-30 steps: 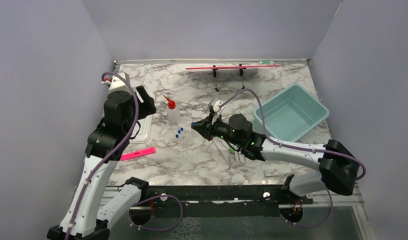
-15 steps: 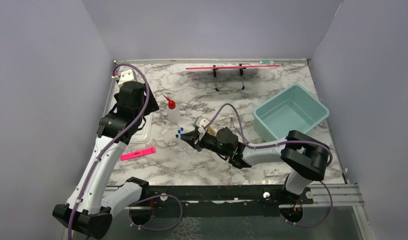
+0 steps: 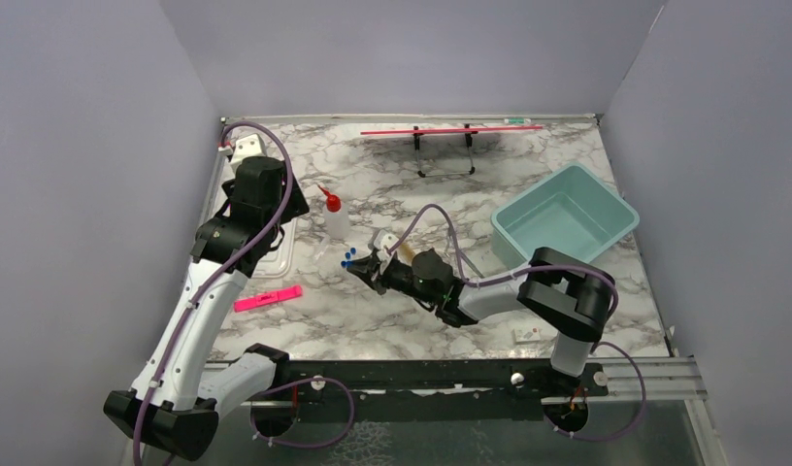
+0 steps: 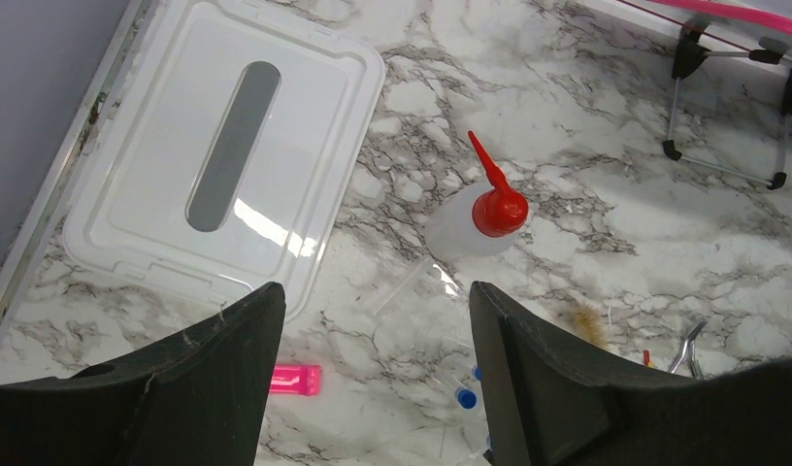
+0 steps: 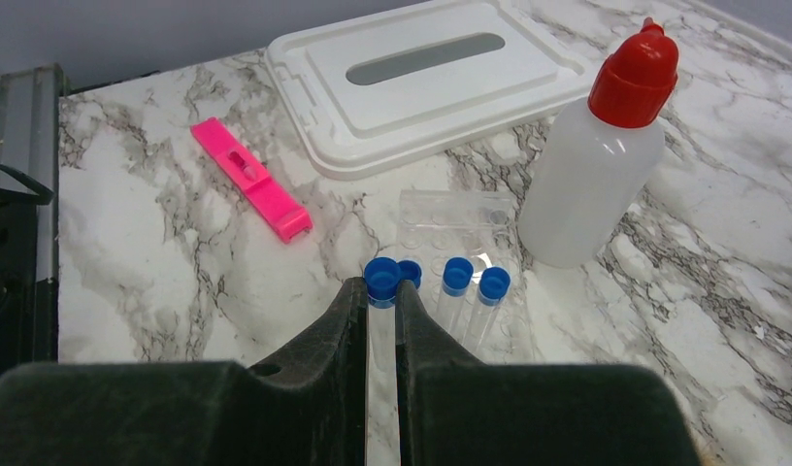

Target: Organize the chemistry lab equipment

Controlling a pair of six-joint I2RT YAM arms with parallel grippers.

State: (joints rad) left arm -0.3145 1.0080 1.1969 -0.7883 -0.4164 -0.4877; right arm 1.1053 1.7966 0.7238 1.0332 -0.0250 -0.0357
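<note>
My right gripper (image 5: 380, 294) is shut on a blue-capped clear tube (image 5: 380, 276), whose cap pokes out past the fingertips. It sits low over the marble (image 3: 359, 268), beside three more blue-capped tubes (image 5: 457, 276) that lean in a clear rack (image 5: 457, 216). Just behind them stands the squeeze bottle (image 5: 591, 189) with the red nozzle (image 3: 335, 219). My left gripper (image 4: 373, 388) hangs open and empty above the table, between the white lid and the bottle (image 4: 467, 221). A tan brush (image 4: 588, 323) and metal forceps (image 4: 690, 342) lie to its right.
A white lid (image 4: 217, 165) lies flat by the left wall (image 5: 431, 83). The pink strip (image 3: 268, 298) lies near the front left. A teal bin (image 3: 564, 218) stands at the right. The red rod on its black stand (image 3: 450, 130) runs along the back.
My right gripper has carried its tube leftward and down to the other tubes. The left arm sank a little and has since held almost still.
</note>
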